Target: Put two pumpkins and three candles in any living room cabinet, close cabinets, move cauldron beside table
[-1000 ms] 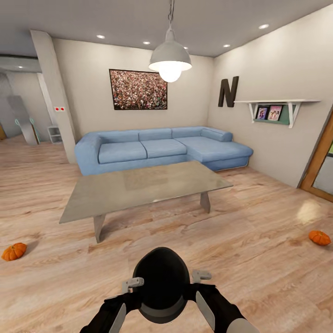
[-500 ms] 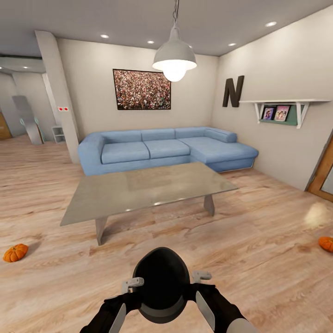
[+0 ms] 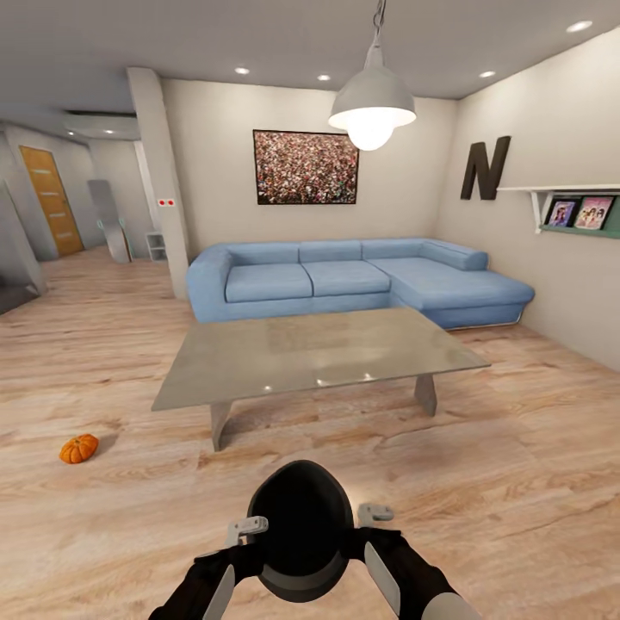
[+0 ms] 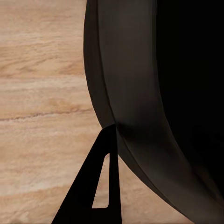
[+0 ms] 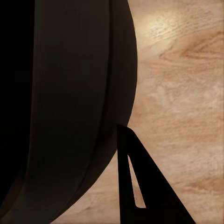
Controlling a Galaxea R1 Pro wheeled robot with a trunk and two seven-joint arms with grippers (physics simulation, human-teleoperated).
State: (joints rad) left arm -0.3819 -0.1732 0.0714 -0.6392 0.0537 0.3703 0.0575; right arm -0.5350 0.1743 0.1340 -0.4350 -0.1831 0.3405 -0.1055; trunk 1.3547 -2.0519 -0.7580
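Cauldron (image 3: pixel 300 525), black and round, sits low at the near edge of the head view, pressed between the left gripper (image 3: pixel 245 527) and the right gripper (image 3: pixel 375 515); each wrist view shows one dark finger against its curved wall, so both seem clamped on it. Beyond it stands the table (image 3: pixel 319 357), and a blue sofa (image 3: pixel 353 280) lies farther off. One pumpkin (image 3: pixel 78 449) rests on the wood floor (image 3: pixel 517 448), left of the table and apart from it.
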